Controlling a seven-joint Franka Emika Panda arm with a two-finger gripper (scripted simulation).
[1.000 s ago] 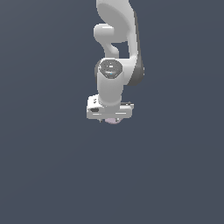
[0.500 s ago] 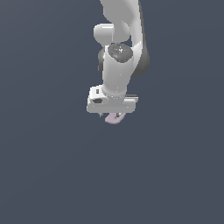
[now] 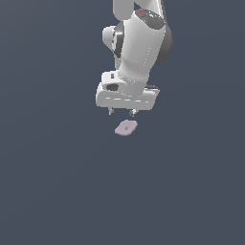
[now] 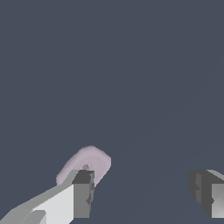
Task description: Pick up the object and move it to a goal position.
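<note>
The object (image 3: 126,127) is a small flat pale pink-lilac piece with a dark dot at its centre, lying on the dark grey floor. My gripper (image 3: 121,113) hangs just above it on the white hand, open, with short fingertips pointing down. In the wrist view the object (image 4: 85,165) lies beside one finger (image 4: 83,194), partly hidden behind that finger's tip. The other finger (image 4: 205,192) stands far off across a wide gap. Nothing sits between the fingers, and my gripper (image 4: 144,192) holds nothing.
Plain dark grey floor (image 3: 57,191) fills both views. The white arm (image 3: 141,43) rises from the hand toward the top of the exterior view. No other objects or marker show.
The hand has risen in the exterior view and shifted slightly to the exterior view's right, with the arm leaning nearer. The pink piece, earlier mostly hidden under the hand, now shows whole.
</note>
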